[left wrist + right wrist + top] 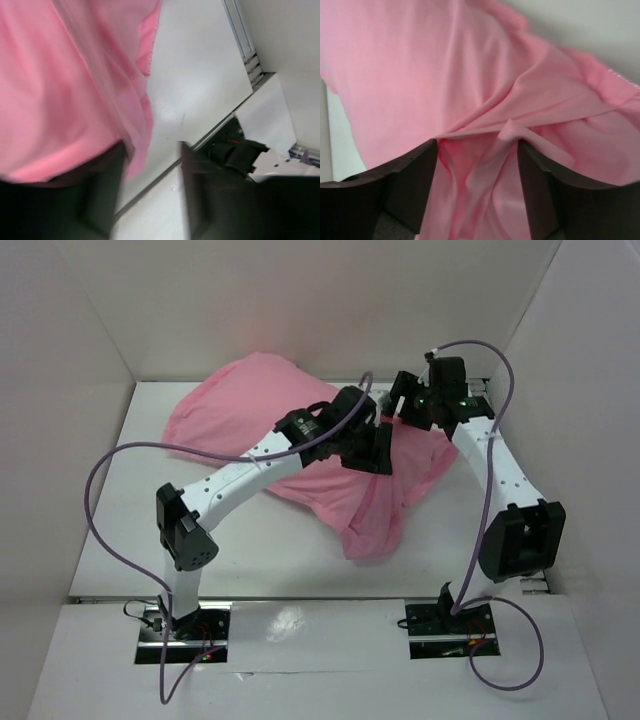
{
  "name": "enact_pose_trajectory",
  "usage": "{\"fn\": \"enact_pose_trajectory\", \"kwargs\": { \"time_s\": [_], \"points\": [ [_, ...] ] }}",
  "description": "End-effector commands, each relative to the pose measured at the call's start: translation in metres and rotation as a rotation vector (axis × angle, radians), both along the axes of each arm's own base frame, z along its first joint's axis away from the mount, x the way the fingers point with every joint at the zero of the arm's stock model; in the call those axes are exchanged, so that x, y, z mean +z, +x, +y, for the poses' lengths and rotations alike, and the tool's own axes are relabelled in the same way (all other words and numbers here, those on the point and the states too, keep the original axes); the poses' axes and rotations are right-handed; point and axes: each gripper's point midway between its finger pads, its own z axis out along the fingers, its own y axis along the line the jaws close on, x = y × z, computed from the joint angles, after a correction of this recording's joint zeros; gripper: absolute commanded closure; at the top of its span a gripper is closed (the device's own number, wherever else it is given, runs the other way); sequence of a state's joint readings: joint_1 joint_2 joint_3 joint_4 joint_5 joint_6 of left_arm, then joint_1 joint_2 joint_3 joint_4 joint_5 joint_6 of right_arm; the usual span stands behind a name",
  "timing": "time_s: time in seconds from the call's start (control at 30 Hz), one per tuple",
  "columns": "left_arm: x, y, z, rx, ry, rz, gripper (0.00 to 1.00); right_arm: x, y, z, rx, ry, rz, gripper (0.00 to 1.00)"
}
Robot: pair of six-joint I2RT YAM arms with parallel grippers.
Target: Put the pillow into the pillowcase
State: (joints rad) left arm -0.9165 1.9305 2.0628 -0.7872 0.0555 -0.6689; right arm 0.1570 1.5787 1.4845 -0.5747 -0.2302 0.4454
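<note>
Across the middle of the table [120, 490] and out toward 11 o'clock: the pillowcase [250, 405], pink and rumpled. Swells full and rounded at 11 o'clock, near the back wall [300, 300]. Flattens through the centre and trails off into a loose flap at 5 o'clock. Rests on the table along its whole near edge.

Pillow: not to be made out in any view. Inside the pink cloth or not, cannot tell.

From the base at 7 o'clock, reaching over the cloth: the left arm [240, 475]. At its end, just right of centre: the left gripper [372, 448], well above the flat part of the pillowcase. From its own wrist, blurred: dark fingers [100, 200] apart, bare white table in the gap, nothing clamped. Pink cloth draped above and over the finger at 9 o'clock, its edge hanging just beside that finger. Released, holding nothing.

From the base at 5 o'clock, bent at 4 o'clock and coming in from the side: the right arm [495, 455]. At 1 o'clock, close beside the left one: the right gripper [402, 400], at the far right edge of the cloth. From its wrist: fingers [405, 185] spread wide, folds of pink filling the gap. A small peak of cloth just beside the tip at 3 o'clock, not pinched. Loose as well, gripping nothing.
</note>
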Motion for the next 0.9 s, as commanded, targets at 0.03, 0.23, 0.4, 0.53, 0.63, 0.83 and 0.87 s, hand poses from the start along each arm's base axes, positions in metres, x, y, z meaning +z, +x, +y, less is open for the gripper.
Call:
{"fn": "enact_pose_trajectory", "kwargs": {
  "time_s": [0.03,0.23,0.4,0.53,0.63,0.83,0.87],
  "points": [
    [0.045,0.042,0.052,0.094,-0.067,-0.056,0.29,0.039,-0.022,-0.051,-0.156,-0.121,-0.085,0.16],
    [0.031,0.113,0.200,0.442,0.015,-0.053,0.17,0.015,-0.090,-0.076,-0.180,-0.172,-0.009,0.07],
    [0.000,0.156,0.271,0.613,0.064,-0.034,0.16,-0.021,-0.142,-0.046,-0.045,-0.154,0.082,0.05],
    [-0.034,0.186,0.282,0.653,0.100,0.011,0.13,-0.038,-0.177,0.020,0.159,0.000,0.116,0.03],
    [-0.057,0.194,0.278,0.644,0.120,0.053,0.32,-0.058,-0.193,0.061,0.240,0.020,0.137,0.05],
    [-0.090,0.165,0.279,0.634,0.141,0.157,1.00,-0.077,-0.135,0.043,0.074,-0.125,0.098,0.64],
    [-0.090,0.157,0.281,0.634,0.144,0.162,1.00,-0.085,-0.118,0.022,0.014,-0.169,0.124,0.80]
  ]
}}
